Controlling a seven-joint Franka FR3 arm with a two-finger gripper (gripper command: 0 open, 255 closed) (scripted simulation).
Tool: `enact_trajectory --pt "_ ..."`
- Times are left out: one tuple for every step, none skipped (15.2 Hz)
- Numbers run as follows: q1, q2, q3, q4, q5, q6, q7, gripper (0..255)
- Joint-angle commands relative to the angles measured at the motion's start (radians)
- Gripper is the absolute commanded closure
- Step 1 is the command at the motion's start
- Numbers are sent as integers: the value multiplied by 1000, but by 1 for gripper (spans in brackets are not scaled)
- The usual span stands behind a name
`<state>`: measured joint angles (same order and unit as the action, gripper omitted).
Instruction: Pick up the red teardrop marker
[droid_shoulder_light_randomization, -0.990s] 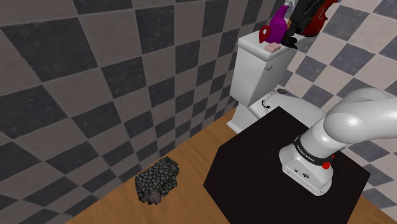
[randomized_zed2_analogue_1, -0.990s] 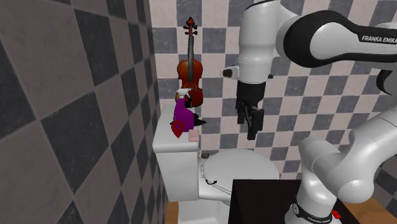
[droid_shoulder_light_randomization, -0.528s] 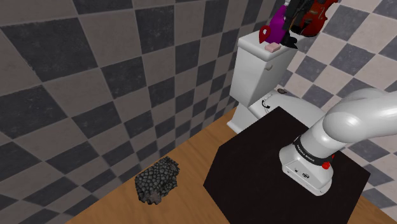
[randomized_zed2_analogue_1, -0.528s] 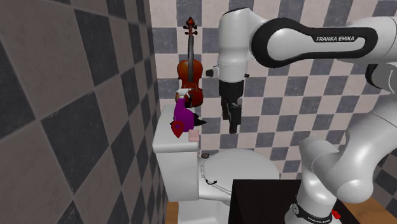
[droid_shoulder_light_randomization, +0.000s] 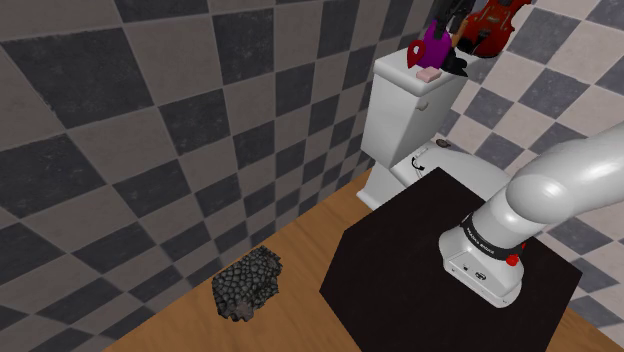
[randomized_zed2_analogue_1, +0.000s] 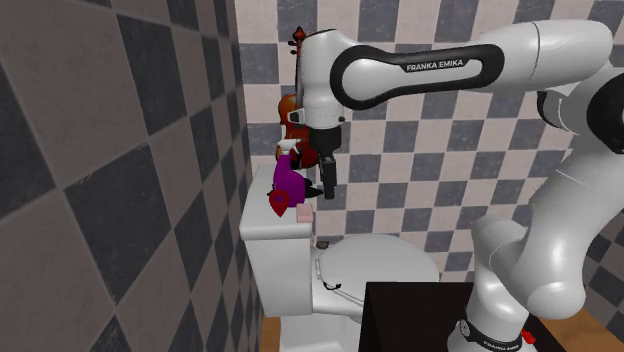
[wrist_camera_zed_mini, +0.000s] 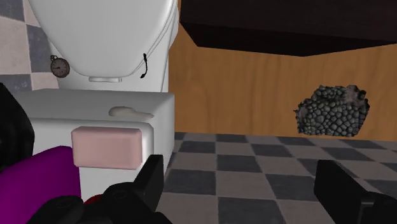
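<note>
The red teardrop marker (randomized_zed2_analogue_1: 279, 203) stands at the front of the white toilet tank's lid (randomized_zed2_analogue_1: 262, 229), also seen from the shoulder as the marker (droid_shoulder_light_randomization: 413, 53). Behind the marker is a purple object (randomized_zed2_analogue_1: 289, 178), and a pink block (randomized_zed2_analogue_1: 301, 212) lies beside it. My black gripper (randomized_zed2_analogue_1: 329, 187) hangs pointing down just to the second exterior view's right of the purple object, above the tank's end. Through the wrist camera the gripper (wrist_camera_zed_mini: 242, 173) stands open with nothing between its fingers; the pink block (wrist_camera_zed_mini: 106, 147) and purple object (wrist_camera_zed_mini: 35, 177) lie off to one side of it.
A violin (randomized_zed2_analogue_1: 298, 112) leans on the checkered wall behind the tank. A small black cone (droid_shoulder_light_randomization: 456, 66) also sits on the lid. Below are the toilet bowl (randomized_zed2_analogue_1: 375, 270), a pocket watch (wrist_camera_zed_mini: 59, 66) and my black stand (droid_shoulder_light_randomization: 450, 270). A dark cobbled lump (droid_shoulder_light_randomization: 247, 284) lies on the wooden floor.
The arm has swung toward the second exterior view's left, carrying the gripper from in front of the checkered wall to right beside the things on the tank. The things on the tank have stayed put.
</note>
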<state>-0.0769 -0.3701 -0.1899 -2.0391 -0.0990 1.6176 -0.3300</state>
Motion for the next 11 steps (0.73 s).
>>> enact_trajectory --pt "-8 78 -28 62 1 10 -35 0" --pt "-12 115 -40 93 4 14 -51 0" --pt "-16 153 -52 125 7 16 -67 0" --pt "-20 192 -63 159 12 17 -83 0" --pt "-25 231 -74 194 18 18 -100 0" --pt "-31 270 -84 231 25 17 -117 0" --pt "-37 311 -94 269 33 15 -133 0" --pt "-44 352 -104 310 42 11 -150 0" --pt "-52 394 -112 352 51 7 -167 0" --pt "-61 437 -120 396 62 1 -183 0" --pt "-71 480 -127 443 73 -7 -199 0"
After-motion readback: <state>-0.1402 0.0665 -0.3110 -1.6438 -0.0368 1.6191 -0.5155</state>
